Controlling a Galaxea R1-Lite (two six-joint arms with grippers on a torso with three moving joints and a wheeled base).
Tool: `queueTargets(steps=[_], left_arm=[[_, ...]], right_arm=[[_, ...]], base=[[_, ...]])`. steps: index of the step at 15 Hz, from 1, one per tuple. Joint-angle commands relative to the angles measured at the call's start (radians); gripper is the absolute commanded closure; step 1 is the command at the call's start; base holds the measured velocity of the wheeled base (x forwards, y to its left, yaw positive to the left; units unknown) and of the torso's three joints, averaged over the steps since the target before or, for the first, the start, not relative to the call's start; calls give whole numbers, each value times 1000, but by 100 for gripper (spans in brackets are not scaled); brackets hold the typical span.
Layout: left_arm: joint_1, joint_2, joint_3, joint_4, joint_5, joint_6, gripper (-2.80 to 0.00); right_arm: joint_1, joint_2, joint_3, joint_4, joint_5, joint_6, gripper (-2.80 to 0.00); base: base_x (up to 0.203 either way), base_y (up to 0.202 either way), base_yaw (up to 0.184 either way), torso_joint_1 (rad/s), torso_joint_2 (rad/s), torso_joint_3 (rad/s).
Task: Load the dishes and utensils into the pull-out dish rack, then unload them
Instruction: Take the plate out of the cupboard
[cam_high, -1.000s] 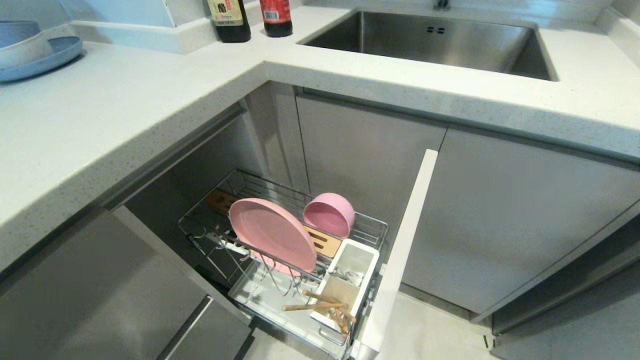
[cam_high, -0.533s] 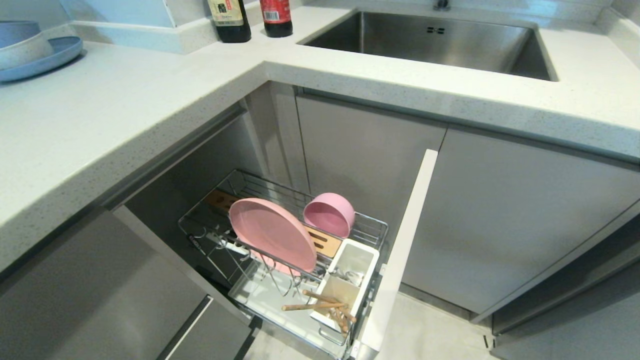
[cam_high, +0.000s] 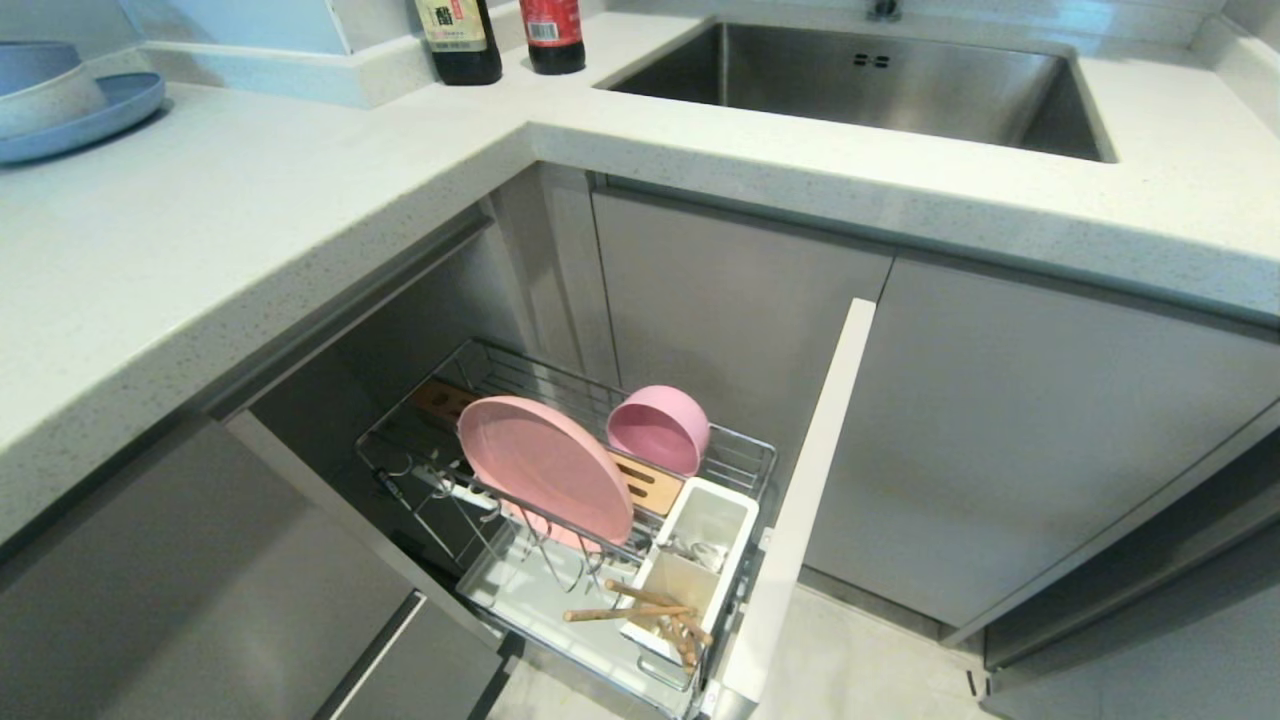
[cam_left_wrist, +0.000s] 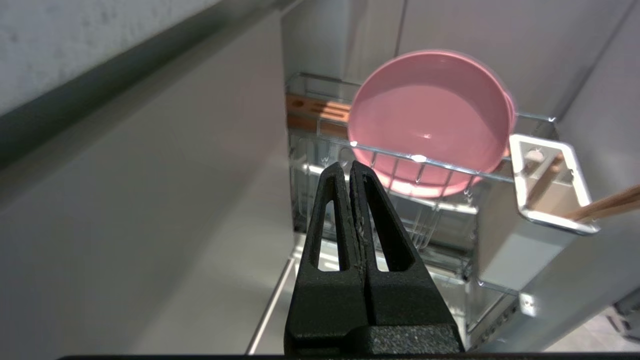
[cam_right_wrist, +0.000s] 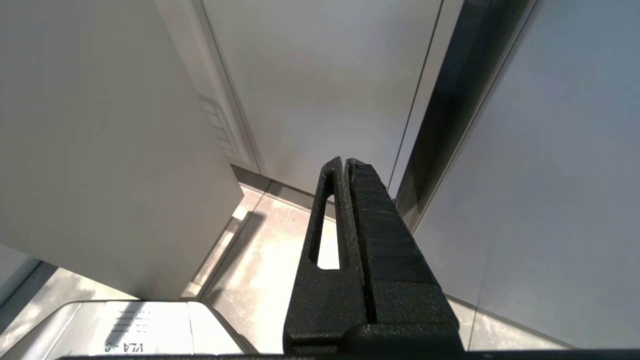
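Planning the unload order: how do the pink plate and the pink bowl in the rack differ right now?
The pink plate is wide and flat, leaning between prongs at the rack's front; the pink bowl is smaller and deep, tipped on its side behind the plate, by the back rail. Both are matte pink and ungripped.

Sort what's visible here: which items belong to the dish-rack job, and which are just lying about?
Job: pink plate, pink bowl, chopsticks, spoon, dish rack.
Lying about: blue plate with bowls, two bottles, sink.
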Motion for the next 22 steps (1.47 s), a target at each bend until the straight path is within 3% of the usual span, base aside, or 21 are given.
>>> queueTargets(steps=[1, 4, 11, 16, 18, 20, 22], left_arm=[[0, 0, 50, 29, 26, 3, 0], [0, 0, 42, 144, 55, -3, 0], [0, 0, 42, 136, 56, -2, 0], [0, -2, 47, 81, 54, -3, 0], [0, -1, 32, -65, 45, -12, 0], [0, 0, -37, -132, 4, -7, 0], [0, 3, -209, -95, -50, -2, 0]], right_arm=[[1, 0, 2, 0, 0, 0, 0], [1, 0, 2, 0, 0, 0, 0], [1, 0, 2, -1, 1, 0, 0], [1, 0, 1, 0, 0, 0, 0], [1, 0, 2, -1, 0, 0, 0], [1, 0, 2, 0, 0, 0, 0], [1, 0, 2, -1, 0, 0, 0]], base=[[0, 0, 0, 0, 0, 0], [0, 0, 0, 0, 0, 0], [0, 0, 0, 0, 0, 0], [0, 0, 0, 0, 0, 0], [0, 0, 0, 0, 0, 0], [0, 0, 0, 0, 0, 0], [0, 0, 0, 0, 0, 0]])
